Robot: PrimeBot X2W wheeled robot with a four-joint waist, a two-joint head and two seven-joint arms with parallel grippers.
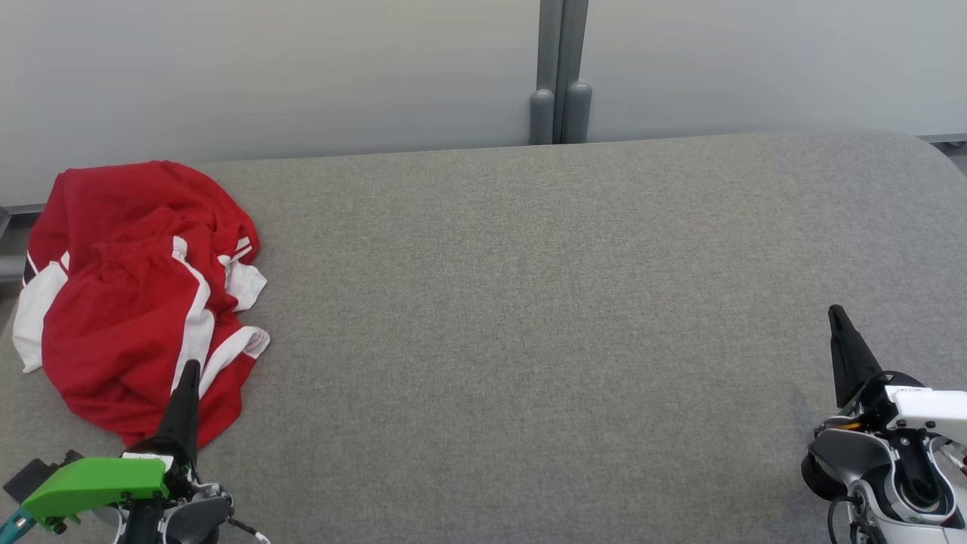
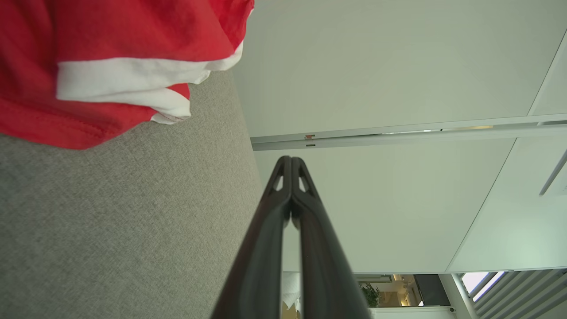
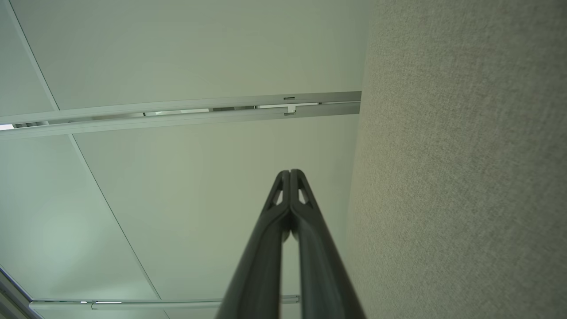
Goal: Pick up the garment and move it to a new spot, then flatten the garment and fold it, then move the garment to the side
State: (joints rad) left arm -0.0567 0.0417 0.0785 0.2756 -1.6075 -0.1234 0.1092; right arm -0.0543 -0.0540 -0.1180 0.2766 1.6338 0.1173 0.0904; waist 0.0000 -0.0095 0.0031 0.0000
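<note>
Garment [image 1: 128, 317] — red, white stripes.

Left gripper [image 1: 190, 372]: two long black fingers [image 2: 263, 252] tapering to a point, with small triangular cut-outs near the tips. Base under a bright green cover [image 1: 94, 483] with dark screws along its lower edge, a teal piece [image 1: 9, 521] at the outer end and a white label strip on top. Grey-silver wrist joint [image 1: 193, 517] below, thin cable [image 1: 245, 529] trailing. Right gripper [image 1: 836, 316]: same black fingers, white cover [image 1: 931, 406] with tiny dark print, an orange bit beside it, rounded silver-and-black joint [image 1: 895, 472], black cable loop [image 1: 835, 521].
</note>
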